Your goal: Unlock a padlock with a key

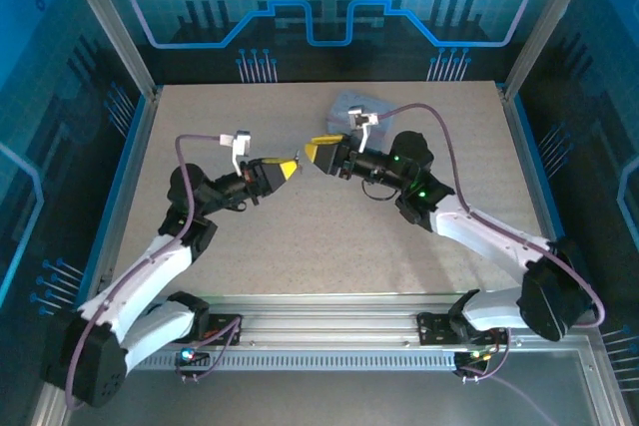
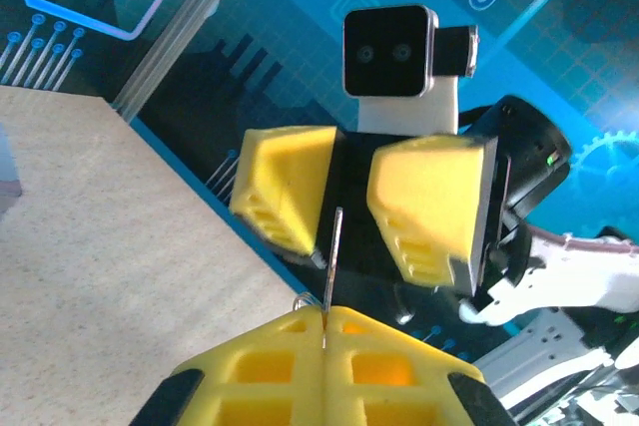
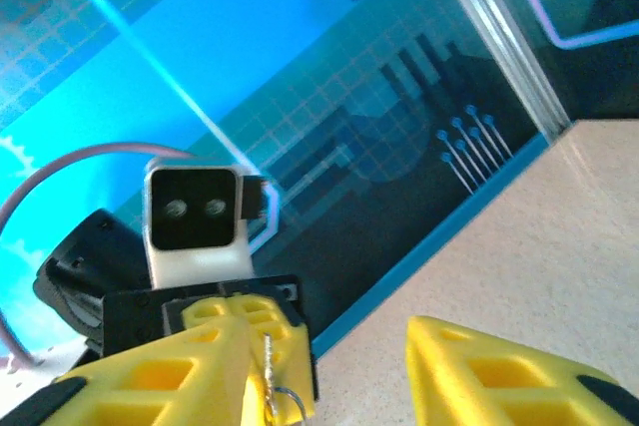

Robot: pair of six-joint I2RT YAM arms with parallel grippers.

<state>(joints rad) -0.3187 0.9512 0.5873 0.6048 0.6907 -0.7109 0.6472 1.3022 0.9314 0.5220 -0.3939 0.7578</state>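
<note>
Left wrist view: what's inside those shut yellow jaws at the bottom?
The left gripper has its jaws shut on a thin grey key poking up, a small wire ring beside it. The key's pinched end is hidden between the jaws.

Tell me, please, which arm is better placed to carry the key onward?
Left: the left gripper is shut on the key, while the right gripper stands open and empty facing it.

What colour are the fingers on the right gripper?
Bright yellow; the right gripper shows best in the left wrist view.
</note>
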